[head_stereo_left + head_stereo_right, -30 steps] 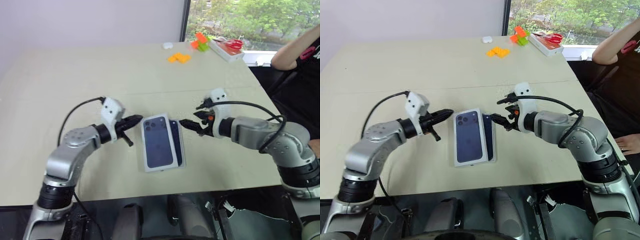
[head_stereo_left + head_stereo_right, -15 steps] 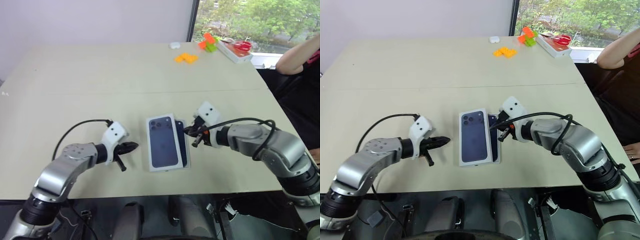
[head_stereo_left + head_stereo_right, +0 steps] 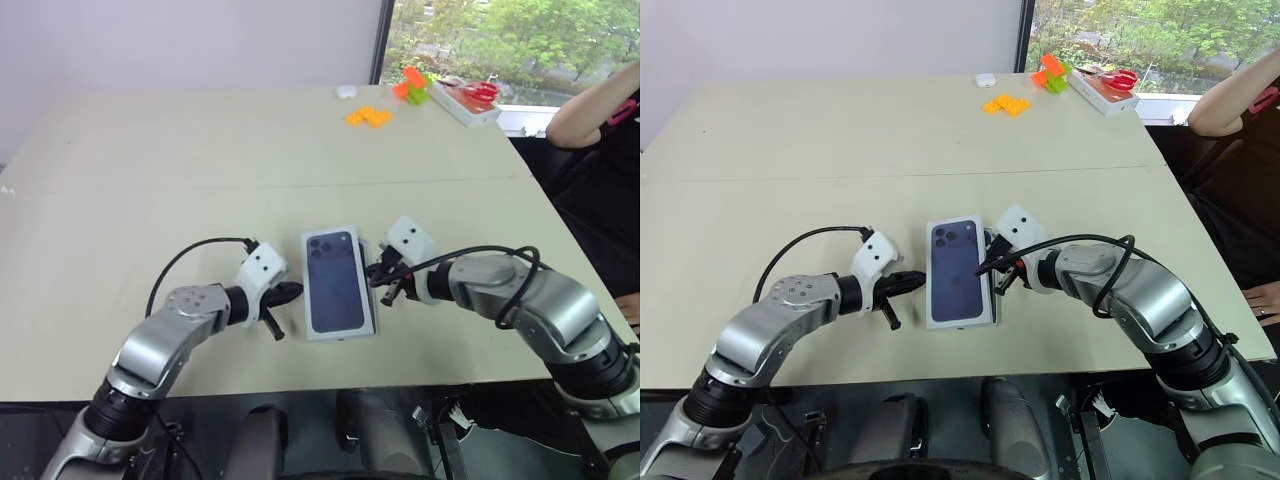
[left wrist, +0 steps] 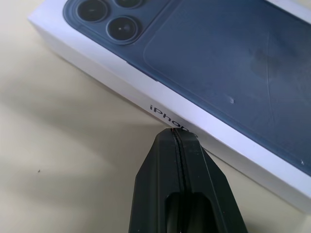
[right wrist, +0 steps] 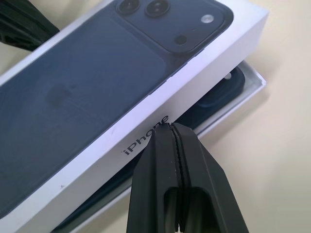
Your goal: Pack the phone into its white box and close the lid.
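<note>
Phone-box stuff sat near the front edge of the big beige surface (image 3: 150, 170), roughly in the middle between my two arms. Largest thing in play was the lid (image 3: 338, 281), printed face up with the dark blue phone picture on it. It lay skewed over the white box (image 5: 252, 80) instead of seated square on it, so a strip of the box stuck out on my right side. In that open strip I could see the phone (image 5: 228, 87), dark navy, lying in the box under the lid's overhang.

My left gripper (image 3: 290, 292) was clenched with nothing in it, tips right up against the lid's left side wall by the printed lettering, at least going by the left wrist view. My right gripper (image 3: 374, 271) was clenched and empty too, tips at the lid's right side wall just above the exposed edge of the box. Couldn't tell for sure if either one was actually pressing on the cardboard.

Way off at the far right corner of the surface were some orange blocks (image 3: 366, 116), an orange and green toy (image 3: 410, 84), a white tray (image 3: 462, 100) and a tiny white thing (image 3: 346, 91). A person's arm (image 3: 592, 108) showed past the right edge.
</note>
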